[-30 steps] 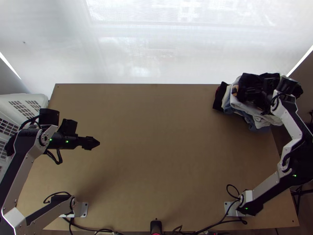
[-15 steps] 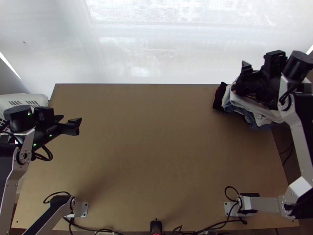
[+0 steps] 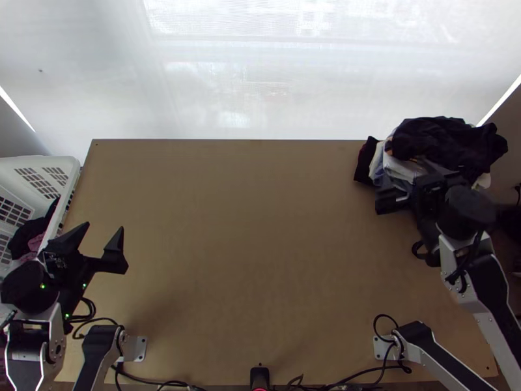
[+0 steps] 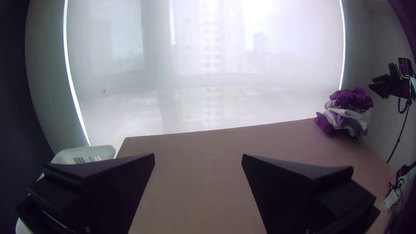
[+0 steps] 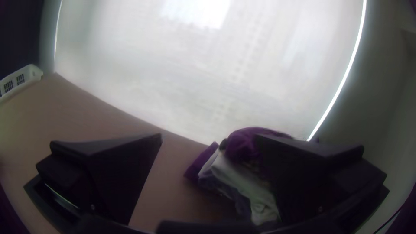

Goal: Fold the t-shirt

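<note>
In the top view, left hand (image 3: pixel 99 240), right hand (image 3: pixel 393 201), one basket (image 3: pixel 65 201) of clothes (image 3: pixel 27 236) and one pile (image 3: pixel 439 142) on one desk's (image 3: pixel 247 247) far right are seen, shirt indistinguishable; in the left, then right wrist view, each hand is held wide, empty.

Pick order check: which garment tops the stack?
The bunched dark garment, draped over the white one; the other dark garment sits lower, jutting out left in the top view.

Lit from the far side through a pale blind (image 3: pixel 260 78), glaring white in the wrist views, with bent edges and dark corners there. Falls dimmer across the desk (image 3: pixel 260 228), leaving soft shadows toward the front.
</note>
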